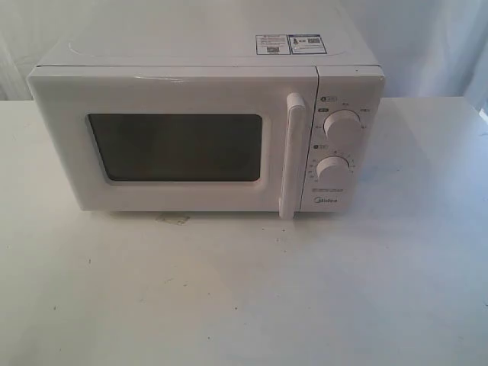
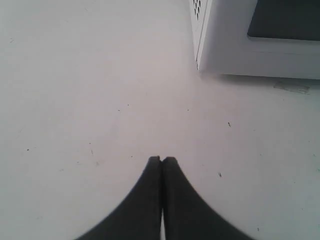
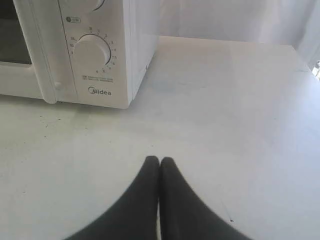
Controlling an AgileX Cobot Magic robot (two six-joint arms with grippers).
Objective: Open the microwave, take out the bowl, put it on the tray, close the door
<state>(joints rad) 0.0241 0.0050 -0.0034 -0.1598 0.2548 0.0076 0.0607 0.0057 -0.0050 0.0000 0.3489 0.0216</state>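
Observation:
The white Midea microwave (image 1: 206, 122) stands in the middle of the white table. Its door (image 1: 171, 141) is closed, dark window facing me, with the vertical bar handle (image 1: 292, 156) beside two round dials (image 1: 341, 122). No bowl shows; the window is too dark to see inside. No tray is in view. Neither gripper appears in the exterior view. My left gripper (image 2: 162, 160) is shut and empty over bare table, off the microwave's lower left corner (image 2: 202, 62). Shut and empty too, my right gripper (image 3: 159, 160) hovers in front of the microwave's control-panel corner (image 3: 127, 100).
The white table (image 1: 244, 290) stretches wide in front of the microwave and to both sides. A white curtain hangs behind. A small smudge (image 1: 174, 219) marks the tabletop just under the door.

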